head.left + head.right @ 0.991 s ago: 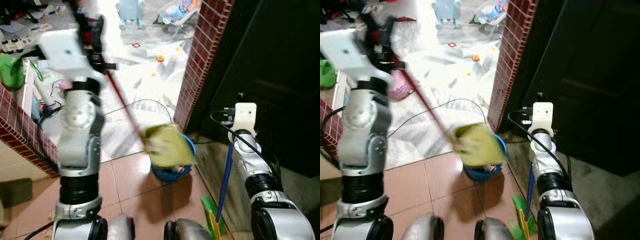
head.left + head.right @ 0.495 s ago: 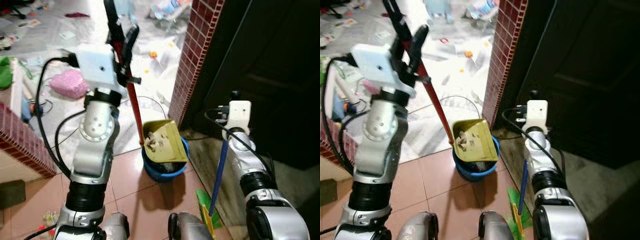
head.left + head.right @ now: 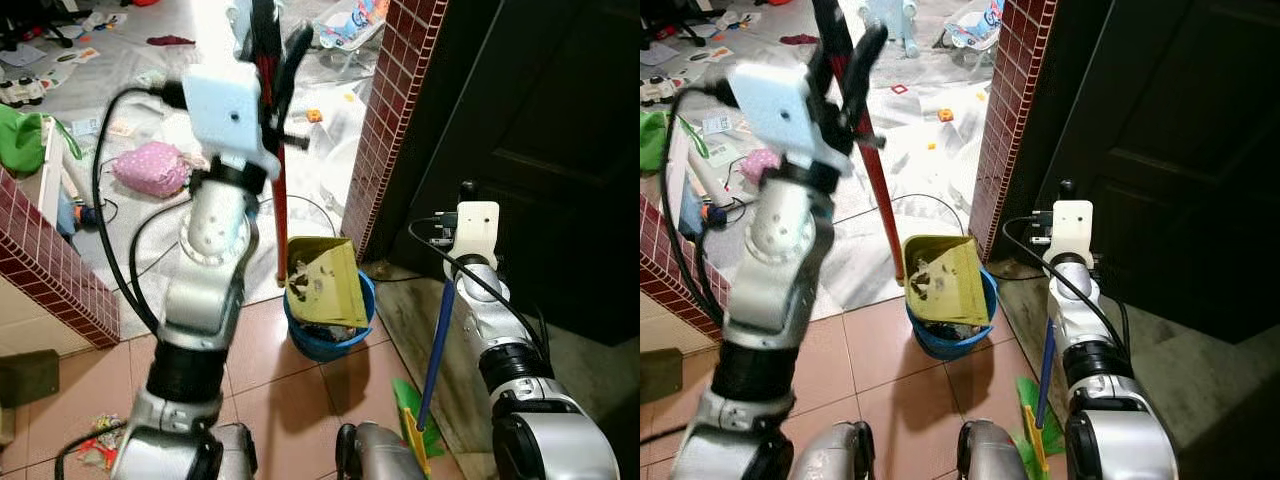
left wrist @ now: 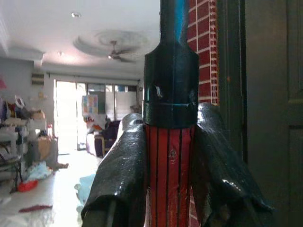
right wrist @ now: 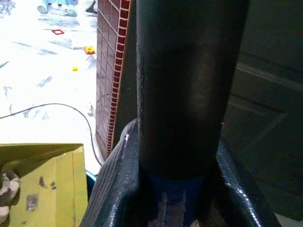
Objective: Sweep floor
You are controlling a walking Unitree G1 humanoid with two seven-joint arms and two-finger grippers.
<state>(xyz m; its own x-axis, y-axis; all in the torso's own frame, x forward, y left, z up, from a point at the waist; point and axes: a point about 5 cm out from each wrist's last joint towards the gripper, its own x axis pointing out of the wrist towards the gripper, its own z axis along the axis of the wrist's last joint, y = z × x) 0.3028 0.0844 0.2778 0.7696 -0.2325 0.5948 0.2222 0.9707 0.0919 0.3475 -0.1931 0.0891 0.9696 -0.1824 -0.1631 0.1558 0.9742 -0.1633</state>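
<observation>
— Up high on the left in the head views?
— Left gripper point(image 3: 275, 60), fingers squeezed tight on a red dustpan handle point(image 3: 279, 215). Handle nearly upright, running down to a yellow-green dustpan point(image 3: 325, 283).

— And the dustpan?
— Tipped over a blue bucket point(image 3: 330, 335) on the red floor tiles point(image 3: 910, 380), bits of rubbish on the pan. Bucket just beside a red brick pillar point(image 3: 395, 110). Beyond it a pale floor with toys and scraps, a pink bag point(image 3: 150, 168), a black cable point(image 3: 930, 200).

— On the right side?
— Right gripper point(image 3: 1067, 190) up by a dark door point(image 3: 1180, 150), wrapped round a broom stick. Blue broom handle point(image 3: 437, 345) going down to green bristles point(image 3: 418, 425) near the robot's feet.

— Left wrist view?
— Two black fingers point(image 4: 124, 175) pressed on both sides of the red striped handle, black sleeve on the stick beyond them. Bright room with a ceiling fan point(image 4: 111, 47) behind.

— Right wrist view?
— Black fingers point(image 5: 120, 175) hugging the stick, dark part further along, blue part between them. Yellow pan and blue bucket rim off to one side.
</observation>
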